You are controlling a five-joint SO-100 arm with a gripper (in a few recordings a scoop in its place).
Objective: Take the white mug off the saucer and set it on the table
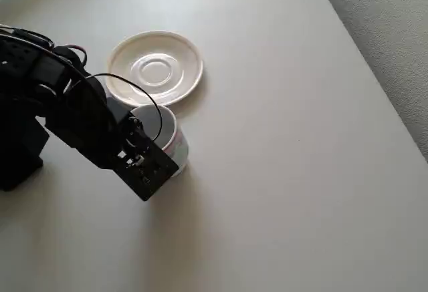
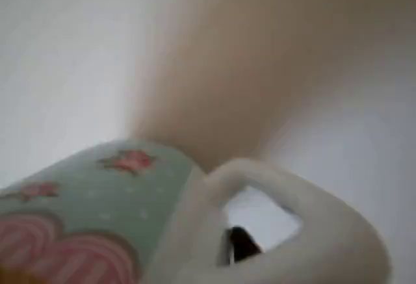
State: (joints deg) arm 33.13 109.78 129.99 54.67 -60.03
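— Beside the saucer (image 1: 156, 69), on the table (image 1: 287, 172), we see the white mug (image 1: 167, 135) off its plate, half hidden under our gripper (image 1: 148, 153).
— Clamped?
— We cannot tell; the wrist view shows just the handle (image 2: 286, 225) and patterned side, close up.
— Then the placing step looks nearly done. Next we'd release and lift clear without tipping it.

Arm (image 1: 73, 115): matte black, blocky segments from a dark base at the overhead view's left edge.
Cable (image 1: 137, 86): thin black wire looping above it.
Wrist block (image 1: 144, 165): black, small pale markings.
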